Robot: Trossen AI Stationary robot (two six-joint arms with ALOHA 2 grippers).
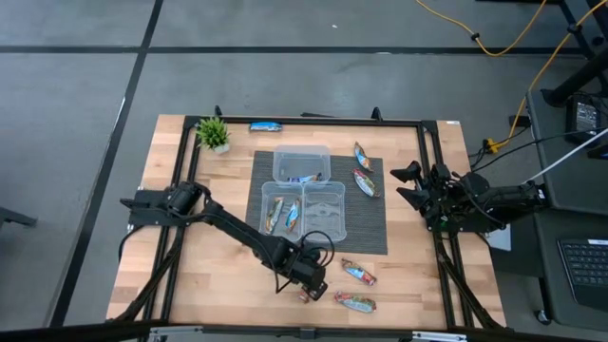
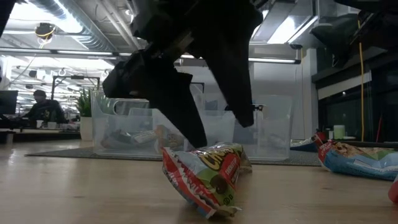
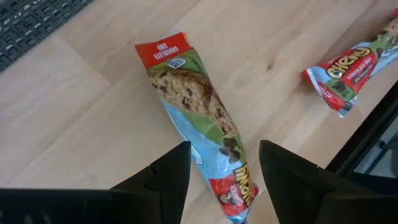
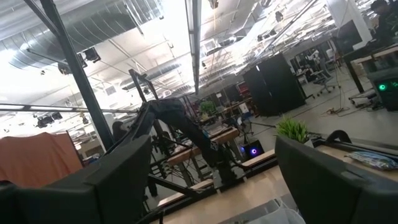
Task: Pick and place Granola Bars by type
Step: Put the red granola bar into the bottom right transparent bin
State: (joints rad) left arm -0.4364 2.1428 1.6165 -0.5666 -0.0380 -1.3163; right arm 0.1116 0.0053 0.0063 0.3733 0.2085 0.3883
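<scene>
My left gripper (image 1: 306, 285) is down at the table's near edge, open. In the left wrist view its fingers (image 3: 171, 177) stand on either side of one end of a teal-and-red Granola Bar (image 3: 196, 112), which lies flat on the wood (image 2: 208, 174). Two more teal-and-red bars (image 1: 359, 274) (image 1: 354, 303) lie just to the right of it. Two bars (image 1: 363, 169) rest on the grey mat, and a blue one (image 1: 266, 125) lies at the far edge. Other bars lie inside the tubs (image 1: 283, 214). My right gripper (image 1: 407, 185) hangs open above the table's right edge. My left gripper comes down from above with its fingers across the bar, one on each side of the end with the red print (image 3: 239, 186). The gaps are very small, and I cannot tell whether either finger touches the wrapper. The bar lies on the table.
Three clear plastic tubs (image 1: 302, 163) (image 1: 323, 214) stand on the grey mat (image 1: 370, 228) in the table's middle. A small potted plant (image 1: 213, 133) is at the far left corner. Black frame rails (image 1: 432, 190) run along the edges. Bare wood lies left of the mat.
</scene>
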